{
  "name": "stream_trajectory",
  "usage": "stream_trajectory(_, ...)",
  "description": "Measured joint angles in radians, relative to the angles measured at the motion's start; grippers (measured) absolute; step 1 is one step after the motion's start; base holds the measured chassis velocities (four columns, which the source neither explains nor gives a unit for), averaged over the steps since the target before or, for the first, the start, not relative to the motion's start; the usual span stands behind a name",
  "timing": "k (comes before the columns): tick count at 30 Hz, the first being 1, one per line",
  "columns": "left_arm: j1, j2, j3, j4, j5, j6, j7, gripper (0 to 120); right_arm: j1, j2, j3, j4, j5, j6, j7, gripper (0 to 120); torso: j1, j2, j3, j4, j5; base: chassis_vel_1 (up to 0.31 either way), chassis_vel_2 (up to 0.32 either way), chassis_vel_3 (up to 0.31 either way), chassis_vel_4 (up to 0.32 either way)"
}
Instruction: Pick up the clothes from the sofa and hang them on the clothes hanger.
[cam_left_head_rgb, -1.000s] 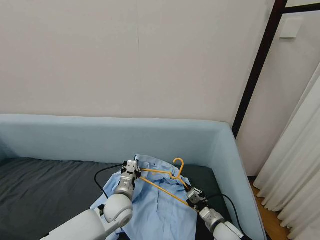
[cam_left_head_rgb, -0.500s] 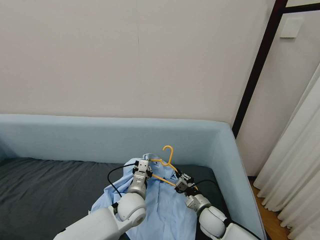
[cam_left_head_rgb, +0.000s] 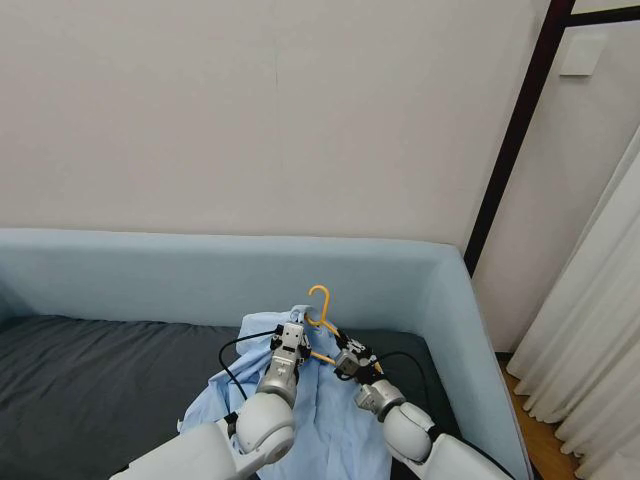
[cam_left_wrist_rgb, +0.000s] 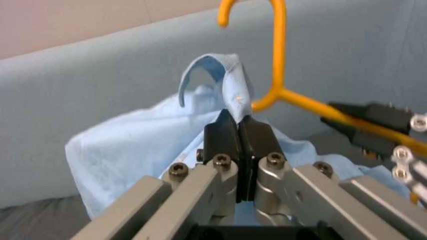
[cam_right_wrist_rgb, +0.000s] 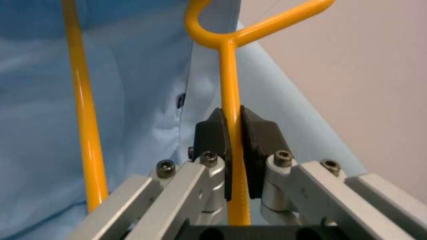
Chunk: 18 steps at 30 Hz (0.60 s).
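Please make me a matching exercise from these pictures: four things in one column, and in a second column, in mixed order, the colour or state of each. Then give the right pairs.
Column one:
1. left gripper
2. right gripper
3. hanger
4. sofa seat

Column two:
A. dark grey
B. jaws shut on the shirt
C. orange-yellow
D. jaws shut on the hanger

Pairs: 1-B, 2-D, 3-C, 4-A.
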Motion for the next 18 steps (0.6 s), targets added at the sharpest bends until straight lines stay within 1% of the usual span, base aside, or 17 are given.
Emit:
stream_trajectory(3,0.016,0.001,-0.01,-0.008,0.006,0.011,-0.006,0,0.0,-0.009,0.002,0.019,0.001,0.025,-0.012,4,0.0,0.0,0.0,0.0,-0.0001,0.0,0.0,0.0,0.0)
stream_trajectory(4,0.019,0.001,-0.012,-0.014,0.005,0.026,-0.014,0,-0.001,-0.013,0.002,0.027,0.001,0.037,-0.017,4,0.0,0.0,0.0,-0.0001,-0.0001,0.0,0.0,0.0,0.0)
stream_trajectory(7,0.028,0.002,-0.015,-0.041,-0.009,0.078,-0.031,12,-0.014,-0.016,0.014,0.04,-0.023,0.088,-0.034,4,0.0,0.0,0.0,-0.0003,0.0002,0.0,0.0,0.0,0.0)
stream_trajectory(8,0.028,0.002,-0.015,-0.041,-0.009,0.078,-0.031,12,-0.014,-0.016,0.014,0.04,-0.023,0.088,-0.034,4,0.0,0.0,0.0,-0.0003,0.0002,0.0,0.0,0.0,0.0)
stream_trajectory(10,0.043,0.012,-0.016,-0.06,-0.011,0.101,-0.035,22,-0.026,-0.013,0.033,0.041,-0.058,0.119,-0.038,4,0.0,0.0,0.0,-0.0004,0.0,0.0,0.0,0.0,0.0)
stream_trajectory(12,0.072,0.037,-0.025,-0.095,0.002,0.125,-0.035,30,-0.04,-0.012,0.054,0.042,-0.088,0.142,-0.038,4,0.0,0.0,0.0,-0.0004,0.0001,0.0,0.0,0.0,0.0)
stream_trajectory(13,0.072,0.037,-0.025,-0.095,0.002,0.125,-0.035,30,-0.04,-0.012,0.054,0.042,-0.088,0.142,-0.038,4,0.0,0.0,0.0,-0.0004,0.0001,0.0,0.0,0.0,0.0)
stream_trajectory(17,0.169,0.114,-0.08,-0.182,0.046,0.132,-0.014,49,-0.059,-0.017,0.085,0.041,-0.131,0.164,-0.03,4,0.0,0.0,0.0,-0.0001,-0.0001,0.0,0.0,0.0,0.0)
stream_trajectory(18,0.169,0.114,-0.08,-0.182,0.046,0.132,-0.014,49,-0.059,-0.017,0.085,0.041,-0.131,0.164,-0.03,4,0.0,0.0,0.0,-0.0001,-0.0001,0.0,0.0,0.0,0.0)
